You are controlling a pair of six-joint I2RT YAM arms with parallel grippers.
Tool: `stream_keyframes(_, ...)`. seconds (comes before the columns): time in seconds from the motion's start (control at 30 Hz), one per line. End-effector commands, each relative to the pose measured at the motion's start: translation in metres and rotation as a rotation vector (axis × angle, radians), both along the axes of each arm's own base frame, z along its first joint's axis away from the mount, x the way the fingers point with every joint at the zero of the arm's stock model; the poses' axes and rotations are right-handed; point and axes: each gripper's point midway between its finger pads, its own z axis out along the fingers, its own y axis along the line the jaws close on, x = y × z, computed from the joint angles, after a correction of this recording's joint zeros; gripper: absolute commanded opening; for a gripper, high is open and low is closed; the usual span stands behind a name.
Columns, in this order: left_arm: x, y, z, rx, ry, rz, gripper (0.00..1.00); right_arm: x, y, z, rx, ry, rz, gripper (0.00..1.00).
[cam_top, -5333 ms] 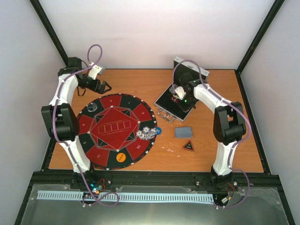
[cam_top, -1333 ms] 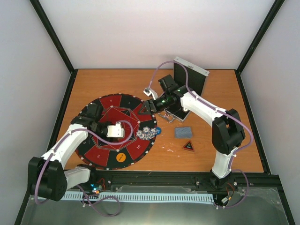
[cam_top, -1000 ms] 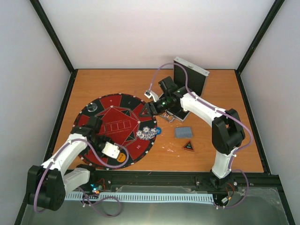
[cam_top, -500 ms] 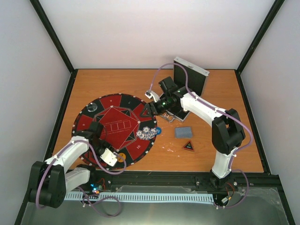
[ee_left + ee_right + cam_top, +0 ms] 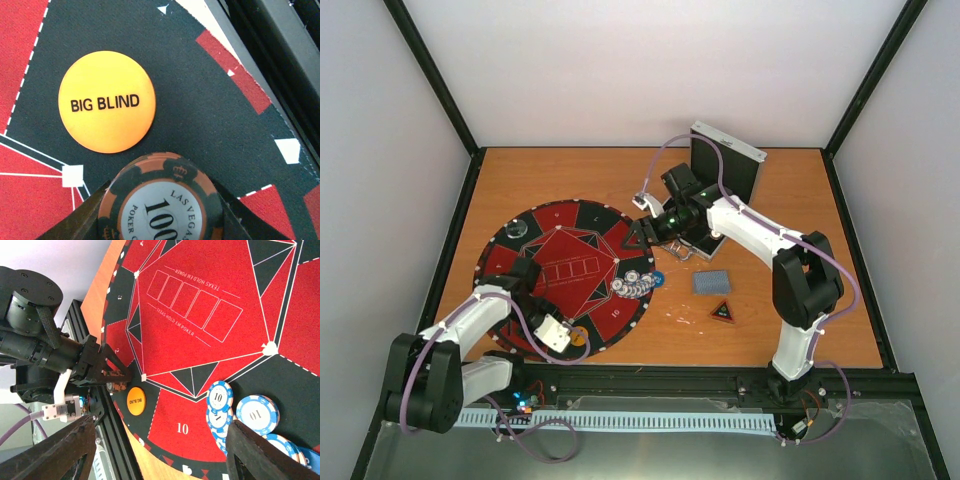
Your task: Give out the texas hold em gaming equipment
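left claw (image 5: 158, 220): clamped on orange-black chip (image 5: 160, 197) stack, white centre reading "100"
just beyond its tips: yellow disc (image 5: 106, 101) lettered "big blind"
right claw (image 5: 160, 452): apart, blue-white chips (image 5: 240, 415) near one finger

mat (image 5: 565, 270) 1 | case (image 5: 725, 165) 1 | card deck (image 5: 711, 282) 1 | triangle marker (image 5: 722, 312) 1

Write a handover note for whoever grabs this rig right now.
Left gripper: shut on a stack of orange-black 100 chips, low over the mat beside the yellow BIG BLIND disc.
Right gripper: open, empty, above the mat's right side.
Blue-white chips piled at the mat's right edge, blue disc beside them; card deck and triangle marker on the table; clear disc on the mat's far-left segment.
Done, apparently: yellow and clear discs placed. Left: set down the held stack, share out chips and cards.
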Motion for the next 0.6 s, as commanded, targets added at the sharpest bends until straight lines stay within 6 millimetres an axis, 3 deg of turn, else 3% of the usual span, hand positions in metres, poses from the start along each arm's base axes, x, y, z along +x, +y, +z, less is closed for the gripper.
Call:
stream_keyframes(0.0, -0.006, 0.001, -0.012, 0.001, 0.012, -0.016, 0.43, 0.001, -0.006, 0.005, -0.004, -0.021, -0.004, 0.71)
stream_keyframes(0.43, 0.000, 0.004, -0.011, 0.020, -0.008, 0.000, 0.69, 0.007, -0.015, 0.013, -0.002, -0.042, -0.028, 0.72)
stream_keyframes(0.57, 0.001, 0.001, -0.005, 0.003, -0.010, 0.002, 0.86, 0.010, -0.019, 0.017, -0.004, -0.056, -0.038, 0.72)
